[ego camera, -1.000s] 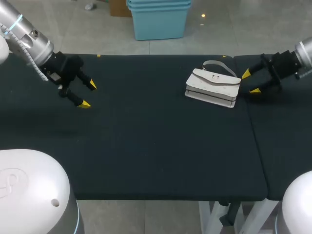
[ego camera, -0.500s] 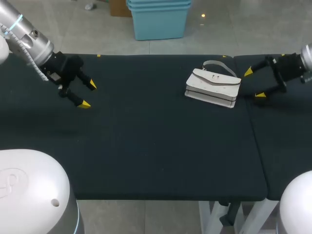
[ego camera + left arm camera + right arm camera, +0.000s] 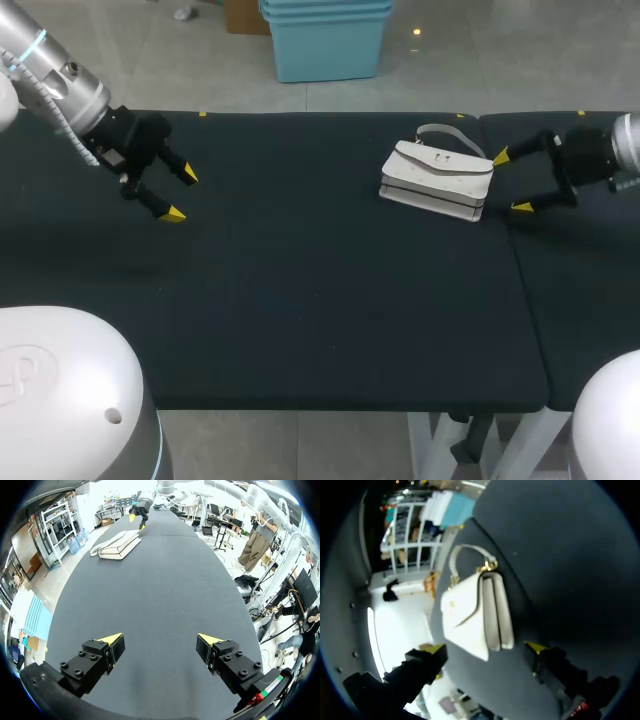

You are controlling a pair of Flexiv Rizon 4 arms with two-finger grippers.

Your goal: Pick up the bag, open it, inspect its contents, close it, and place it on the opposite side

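Lying flat at the far right of the black table [image 3: 300,300]: white handbag [image 3: 437,180], flap shut. Right gripper [image 3: 510,182], fingers spread, just beside its right end. Left gripper [image 3: 182,194], fingers spread, far left, well apart.

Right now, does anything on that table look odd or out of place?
Nothing stands out. The bag lies flat on the table with its flap down. The right gripper is open beside it, and the left gripper is open far off across the table.
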